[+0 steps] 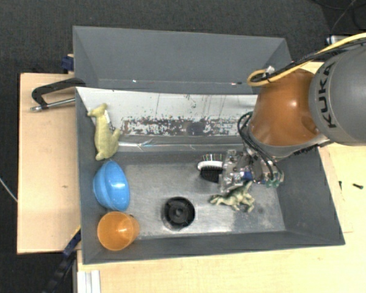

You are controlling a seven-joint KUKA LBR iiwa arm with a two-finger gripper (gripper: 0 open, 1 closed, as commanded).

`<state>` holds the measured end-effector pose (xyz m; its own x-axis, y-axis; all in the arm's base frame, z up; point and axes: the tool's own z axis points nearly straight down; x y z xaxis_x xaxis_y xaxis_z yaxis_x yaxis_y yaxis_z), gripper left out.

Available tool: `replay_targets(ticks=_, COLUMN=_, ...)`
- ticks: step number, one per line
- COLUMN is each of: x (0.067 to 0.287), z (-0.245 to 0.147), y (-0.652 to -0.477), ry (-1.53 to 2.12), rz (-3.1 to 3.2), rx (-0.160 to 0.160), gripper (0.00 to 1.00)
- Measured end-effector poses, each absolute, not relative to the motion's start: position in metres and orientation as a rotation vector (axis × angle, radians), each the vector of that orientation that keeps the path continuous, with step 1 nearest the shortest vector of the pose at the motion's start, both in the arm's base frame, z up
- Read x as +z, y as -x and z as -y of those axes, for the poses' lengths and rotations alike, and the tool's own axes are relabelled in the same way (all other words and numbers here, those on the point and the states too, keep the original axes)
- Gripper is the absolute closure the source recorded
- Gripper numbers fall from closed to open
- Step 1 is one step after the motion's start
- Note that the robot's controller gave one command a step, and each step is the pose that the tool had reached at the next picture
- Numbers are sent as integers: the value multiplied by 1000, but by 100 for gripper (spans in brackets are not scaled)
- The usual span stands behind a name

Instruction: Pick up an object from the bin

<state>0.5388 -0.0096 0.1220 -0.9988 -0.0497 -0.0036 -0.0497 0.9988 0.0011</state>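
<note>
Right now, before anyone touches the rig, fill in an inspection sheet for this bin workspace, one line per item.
Surface: grey metal bin, floor scuffed, back wall streaked with dark marks.
Job's things: olive-green toy figure right of centre, just below the gripper; black-and-white brush-like piece to its upper left.
Clutter: yellow toy animal, blue bowl and orange cup along the left wall; black round disc near the front.
Grippers: gripper low over the green figure; whether it has a hold cannot be judged.
Cables: yellow and black cable running over the orange cover.
Surroundings: dark floor.
</note>
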Motion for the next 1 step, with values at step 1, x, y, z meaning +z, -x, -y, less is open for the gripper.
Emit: replay_targets(ticks=1, x=203, z=18, y=-541, ry=128, rz=-3124, rx=-1, gripper=100)
